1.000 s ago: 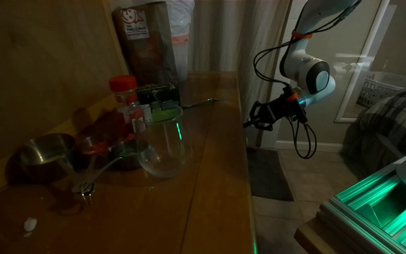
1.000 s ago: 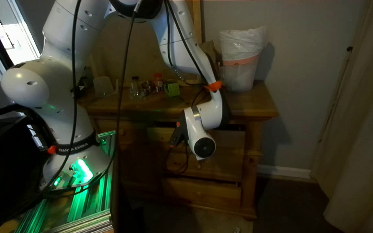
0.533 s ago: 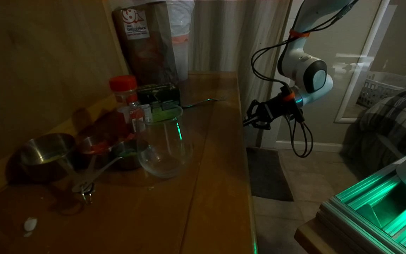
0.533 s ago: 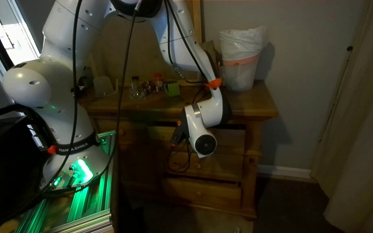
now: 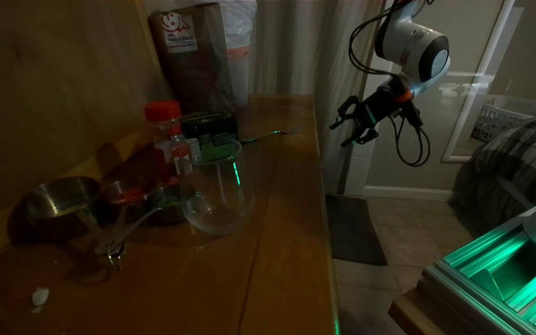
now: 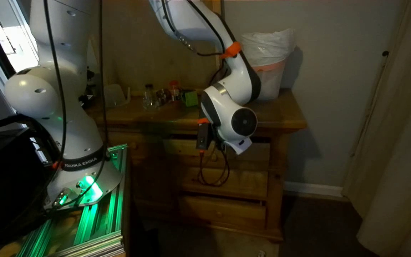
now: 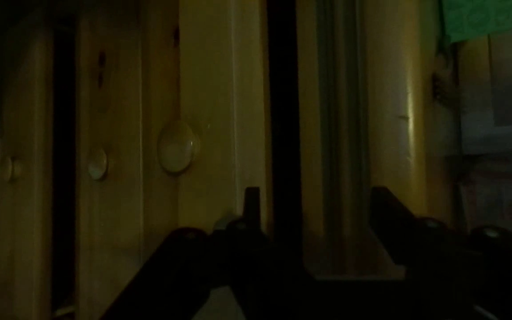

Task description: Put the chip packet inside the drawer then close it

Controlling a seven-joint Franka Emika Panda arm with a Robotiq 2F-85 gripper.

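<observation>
Drawers (image 7: 214,98) ×3, wrist view, w/ 1 pincer (image 7: 314,195), jaws apart

Narrow dark gap between upper drawer (image 7: 207,89) and dresser top (image 5: 286,232). On top, glass (image 5: 216,200) and red-lidded jar (image 5: 163,125) obstruct; open lane along front edge.

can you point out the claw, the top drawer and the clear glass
Claw (image 5: 338,135): in an exterior view, midway between its fingertips.
Top drawer (image 7: 217,102): in the wrist view, its front panel.
Clear glass (image 5: 214,197): in an exterior view, its side wall.
</observation>
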